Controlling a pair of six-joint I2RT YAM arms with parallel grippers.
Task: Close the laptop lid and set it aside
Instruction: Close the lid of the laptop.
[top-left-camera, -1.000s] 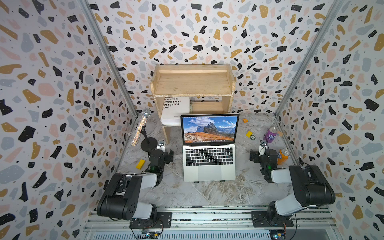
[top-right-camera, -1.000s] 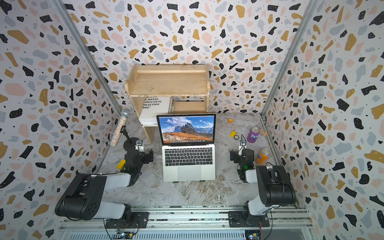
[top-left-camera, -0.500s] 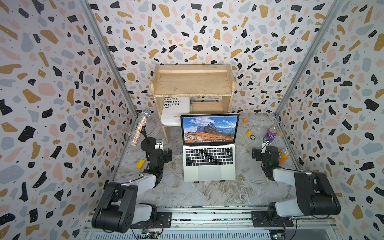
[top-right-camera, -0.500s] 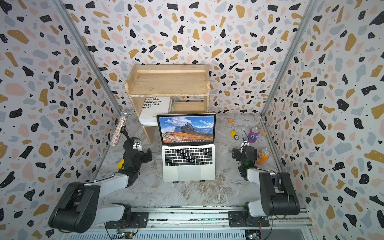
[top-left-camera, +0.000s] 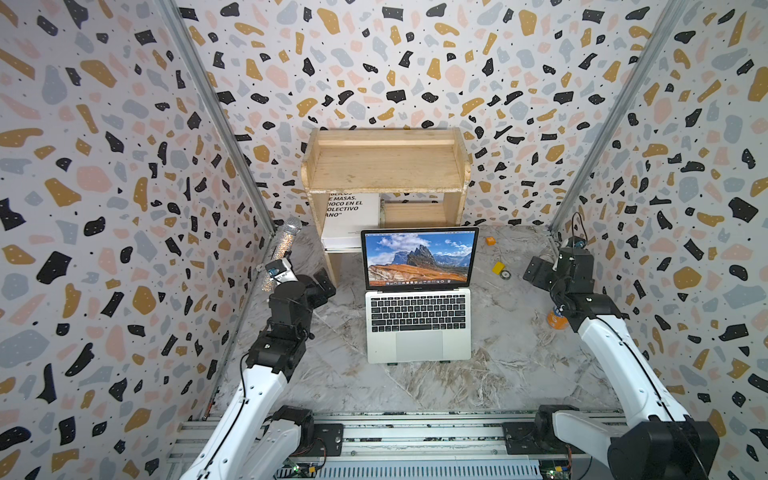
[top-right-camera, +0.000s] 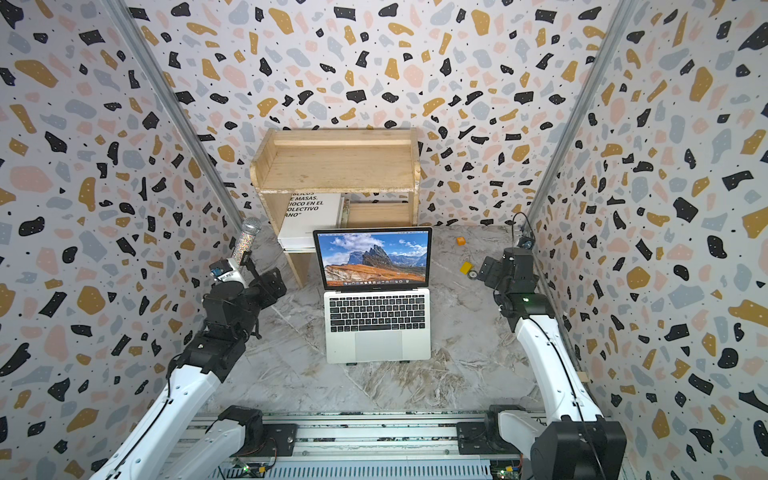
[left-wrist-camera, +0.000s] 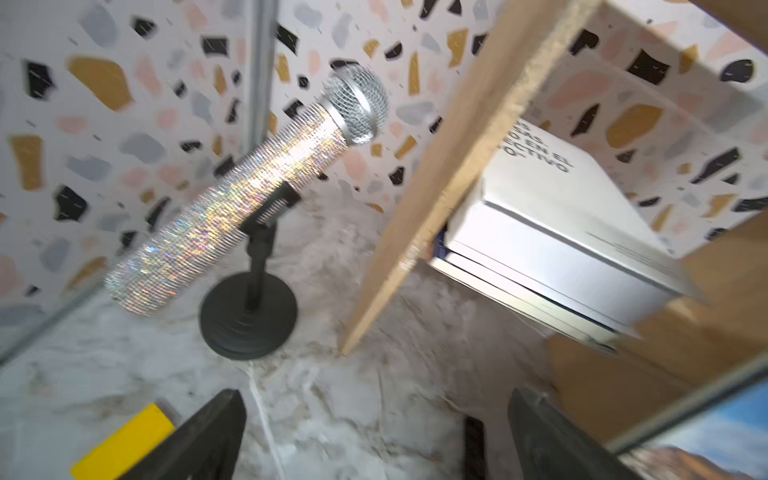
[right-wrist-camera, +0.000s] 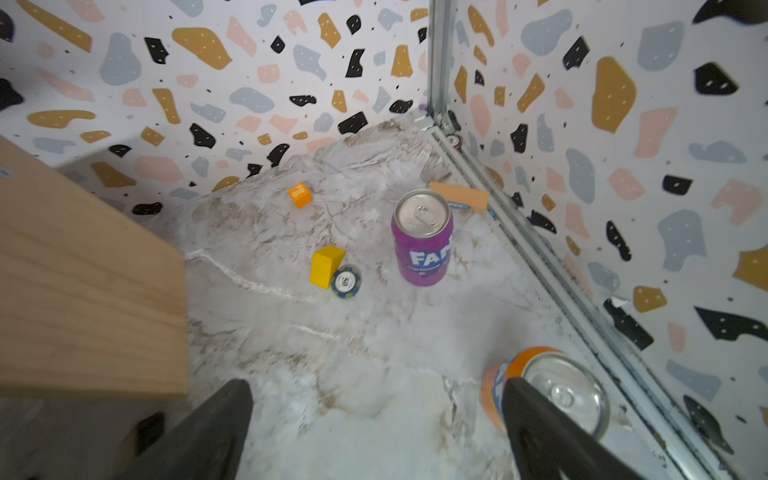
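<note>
Laptop (top-left-camera: 417, 328): we see it open at the middle of the table (top-left-camera: 519, 365), keyboard toward the arms' bases, in both top views.
Lid (top-left-camera: 419, 258): raised, close to upright, screen lit with a mountain scene — no gripper touches it.
Left gripper (left-wrist-camera: 374, 440): jaws spread wide with nothing between them; we place it off the laptop's left side, near the lid's edge but apart from it.
Right gripper (right-wrist-camera: 374, 436): jaws also wide and holding nothing, well off the laptop's right side, near the orange can (right-wrist-camera: 494, 386).
Shelf (top-left-camera: 384, 164): wooden, just behind the lid, a white book (top-left-camera: 349, 216) on its lower level.
Mic (left-wrist-camera: 249, 187): glittery, tilted on a black stand (left-wrist-camera: 249, 316) by the left wall.
Right corner: purple can (right-wrist-camera: 422, 245) upright — a yellow block (right-wrist-camera: 326, 266) just beside a chip (right-wrist-camera: 345, 282), near it.
</note>
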